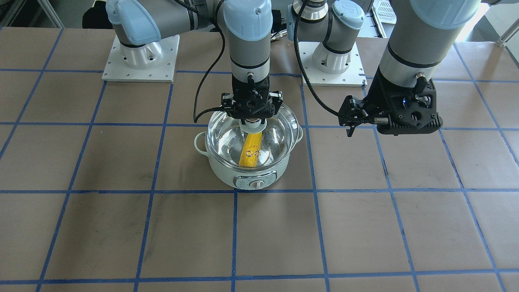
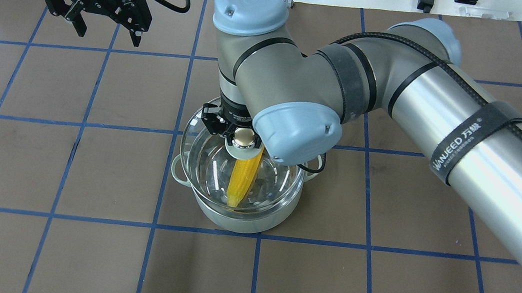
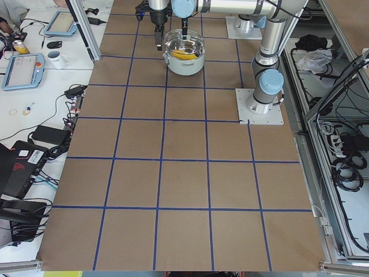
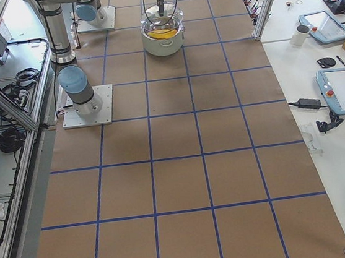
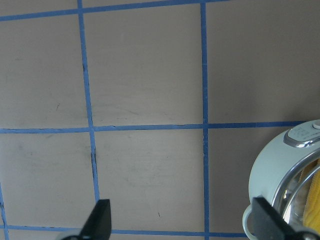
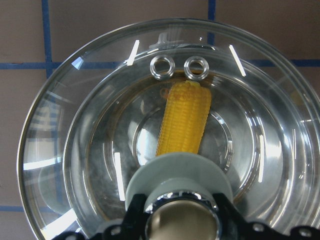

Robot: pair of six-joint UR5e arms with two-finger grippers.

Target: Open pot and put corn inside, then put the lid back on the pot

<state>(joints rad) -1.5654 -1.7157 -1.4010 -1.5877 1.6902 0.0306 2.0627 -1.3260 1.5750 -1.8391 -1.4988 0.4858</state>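
Observation:
The pale green pot [image 1: 227, 176] stands at the table's middle, its dial panel facing away from the robot. The yellow corn [image 1: 252, 150] lies inside it, seen through the glass lid [image 1: 279, 134]. My right gripper [image 1: 253, 121] is shut on the lid's knob [image 2: 243, 139] from above and holds the lid over the pot's mouth. I cannot tell if the lid rests on the rim. In the right wrist view the corn [image 6: 185, 120] shows below the two vent holes. My left gripper [image 2: 106, 35] is open and empty, above bare table beside the pot [image 5: 272, 170].
Two arm base plates [image 1: 140, 61] [image 1: 332, 61] sit at the robot's side of the table. The brown table has a blue tape grid [image 1: 235, 235]. Side benches hold tablets [image 3: 23, 72] and a mug [image 3: 57, 57].

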